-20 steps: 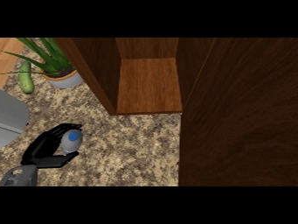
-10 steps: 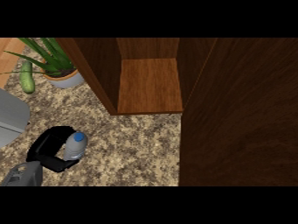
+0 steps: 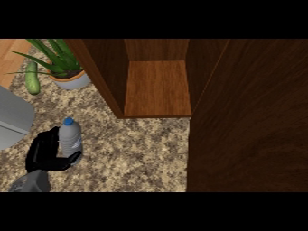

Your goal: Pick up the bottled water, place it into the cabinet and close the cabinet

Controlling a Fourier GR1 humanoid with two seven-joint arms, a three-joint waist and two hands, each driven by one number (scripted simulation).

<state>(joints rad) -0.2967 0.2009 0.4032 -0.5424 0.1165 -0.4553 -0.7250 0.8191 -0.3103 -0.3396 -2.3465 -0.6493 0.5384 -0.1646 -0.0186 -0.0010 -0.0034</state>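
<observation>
One hand is in view: the left hand (image 3: 46,151), entering from the lower left of the head view, with its fingers and thumb curled round the bottled water (image 3: 69,136). The bottle stands roughly upright in that grasp, blue cap uppermost, above the speckled counter (image 3: 136,149); whether its base touches the counter cannot be told. The right hand does not show.

The step in hand appears to be the carry toward the cabinet (image 3: 156,85), whose open compartment lies up and to the right of the bottle, well apart from it. The cabinet door (image 3: 256,117) stands open at the right, forming a tall wooden face beside the opening.

For a clean placement, the bottle should be kept upright and raised enough to pass over the front lip of the shelf, then brought in through the middle of the opening, away from the left side wall. Releasing it well inside the shelf should leave the door free to swing shut.

A potted plant (image 3: 63,63) and a cucumber (image 3: 32,77) sit at upper left, off the likely path. A grey appliance (image 3: 3,119) lies just left of the hand.
</observation>
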